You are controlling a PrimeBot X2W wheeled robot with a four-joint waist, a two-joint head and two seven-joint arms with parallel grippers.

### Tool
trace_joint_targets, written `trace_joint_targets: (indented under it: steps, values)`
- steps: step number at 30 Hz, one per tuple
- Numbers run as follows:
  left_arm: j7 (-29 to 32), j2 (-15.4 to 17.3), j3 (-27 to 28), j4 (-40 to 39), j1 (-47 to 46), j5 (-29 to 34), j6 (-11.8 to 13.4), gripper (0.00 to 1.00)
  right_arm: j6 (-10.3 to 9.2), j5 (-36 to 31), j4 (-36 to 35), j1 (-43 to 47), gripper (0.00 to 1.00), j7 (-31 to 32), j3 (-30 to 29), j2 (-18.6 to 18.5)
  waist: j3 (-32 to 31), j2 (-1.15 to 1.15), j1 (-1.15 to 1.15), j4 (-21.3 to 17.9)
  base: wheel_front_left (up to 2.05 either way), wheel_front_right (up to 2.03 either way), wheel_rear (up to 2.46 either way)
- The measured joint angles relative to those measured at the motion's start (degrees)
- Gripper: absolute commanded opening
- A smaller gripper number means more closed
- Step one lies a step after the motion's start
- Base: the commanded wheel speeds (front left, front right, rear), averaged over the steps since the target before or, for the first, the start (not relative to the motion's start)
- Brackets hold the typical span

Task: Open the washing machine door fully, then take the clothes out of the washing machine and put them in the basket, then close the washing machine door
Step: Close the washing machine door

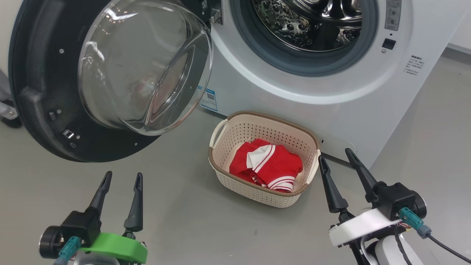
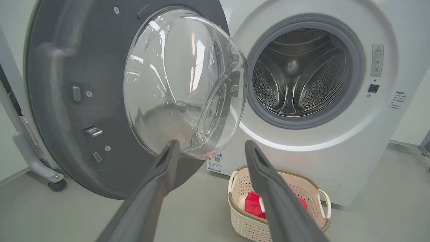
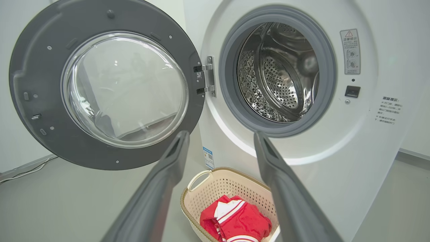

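I see a plain grey floor (image 1: 176,221) carrying the washer (image 1: 342,114), with the basket (image 1: 254,191) standing just in front of it. At far left, a wheeled leg (image 2: 40,168) rests on the floor.

The head view's top edge cuts off the door (image 1: 36,110) and most of the drum (image 1: 305,22). In the left wrist view a finger (image 2: 270,188) hides part of the basket (image 2: 307,193) and clothes (image 2: 252,203). Label (image 3: 389,109) print is too small to read.
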Motion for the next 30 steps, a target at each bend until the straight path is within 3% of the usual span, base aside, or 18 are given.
trace_joint_targets:
  steps: [9,30]
  values:
    - [0.0,0.0,1.1,-1.0,0.3,0.0,0.4,1.0,0.02,0.1,0.1,0.0,1.0,0.0,1.3,0.0,-0.7,0.0,0.0,3.2,0.0,0.0,0.0]
    - [0.0,0.0,2.3,-2.8,0.7,-0.1,1.0,1.0,0.45,0.4,1.3,-0.7,1.0,0.0,2.8,0.0,-0.4,0.0,0.0,3.6,0.0,0.0,0.0]
